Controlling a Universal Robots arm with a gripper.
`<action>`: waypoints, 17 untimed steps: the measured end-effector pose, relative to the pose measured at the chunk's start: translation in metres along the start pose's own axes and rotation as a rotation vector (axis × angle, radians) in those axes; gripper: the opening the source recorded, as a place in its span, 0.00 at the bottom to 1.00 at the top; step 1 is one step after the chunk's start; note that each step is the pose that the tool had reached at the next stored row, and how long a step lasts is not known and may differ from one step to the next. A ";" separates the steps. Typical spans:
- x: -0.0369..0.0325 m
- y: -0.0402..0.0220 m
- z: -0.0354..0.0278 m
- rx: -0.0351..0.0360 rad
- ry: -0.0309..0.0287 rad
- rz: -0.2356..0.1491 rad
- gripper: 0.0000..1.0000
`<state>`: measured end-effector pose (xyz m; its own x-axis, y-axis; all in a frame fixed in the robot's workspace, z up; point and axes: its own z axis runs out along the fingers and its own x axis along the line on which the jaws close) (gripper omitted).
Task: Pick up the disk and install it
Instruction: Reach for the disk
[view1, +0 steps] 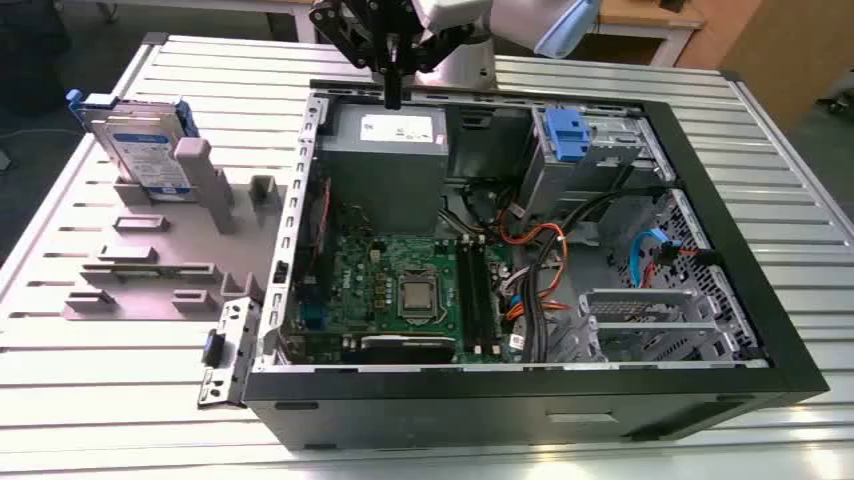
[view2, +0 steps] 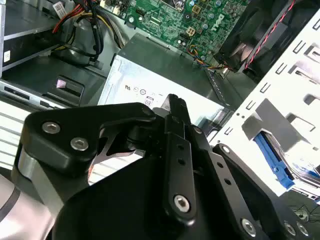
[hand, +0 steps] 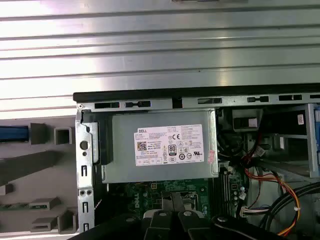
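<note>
Gripper (view1: 394, 97) fingers pressed together, empty, over power supply (view1: 387, 135); disk (view1: 140, 150) upright in grey fixture (view1: 238, 255), nine o'clock of gripper in exterior view, well apart; computer case (view1: 299, 190) wall between them

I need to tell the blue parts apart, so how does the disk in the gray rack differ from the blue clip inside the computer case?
The disk is larger and carries a white-and-blue label; the blue clip is smaller and plain. The disk stands on edge in the gray rack, outside the computer case; the blue clip sits inside it. Both show blue plastic.
</note>
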<state>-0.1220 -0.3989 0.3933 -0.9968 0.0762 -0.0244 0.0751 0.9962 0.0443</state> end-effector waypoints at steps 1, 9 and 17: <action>0.0000 0.0000 0.0000 -0.0001 0.0000 0.000 0.11; 0.0012 -0.0001 0.0000 -0.0001 0.0000 0.000 0.11; 0.0027 -0.0002 -0.0001 0.0000 0.0000 0.000 0.11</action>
<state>-0.1246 -0.3989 0.3933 -0.9968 0.0762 -0.0245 0.0751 0.9962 0.0444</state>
